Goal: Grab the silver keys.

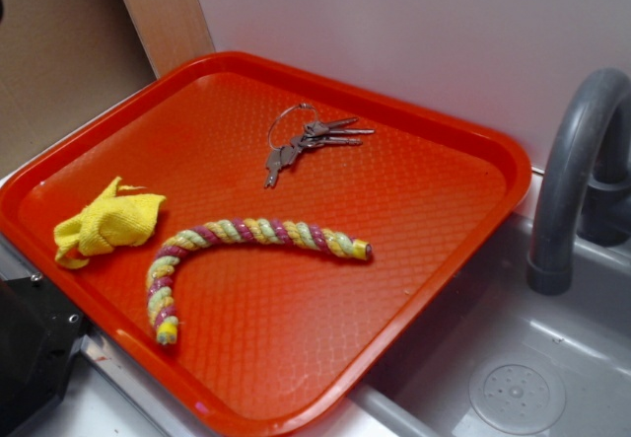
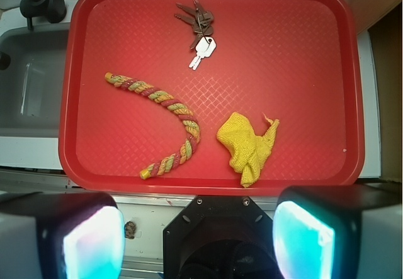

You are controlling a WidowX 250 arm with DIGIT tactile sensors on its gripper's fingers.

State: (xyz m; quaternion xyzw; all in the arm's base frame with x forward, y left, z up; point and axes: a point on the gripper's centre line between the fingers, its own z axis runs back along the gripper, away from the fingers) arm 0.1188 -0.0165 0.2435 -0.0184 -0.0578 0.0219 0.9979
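The hand [image 2: 198, 232] hangs wide open and empty, well short of the silver keys [image 2: 198, 27]; flat on the red tray [image 2: 302, 58], they may slip its fingers.

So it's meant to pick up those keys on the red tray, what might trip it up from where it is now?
The keys lie flat at the far side of the tray, splayed on a thin ring, so the open gripper might close on one key and let the bunch slip. The striped rope and yellow cloth lie between gripper and keys; a low approach might drag them.
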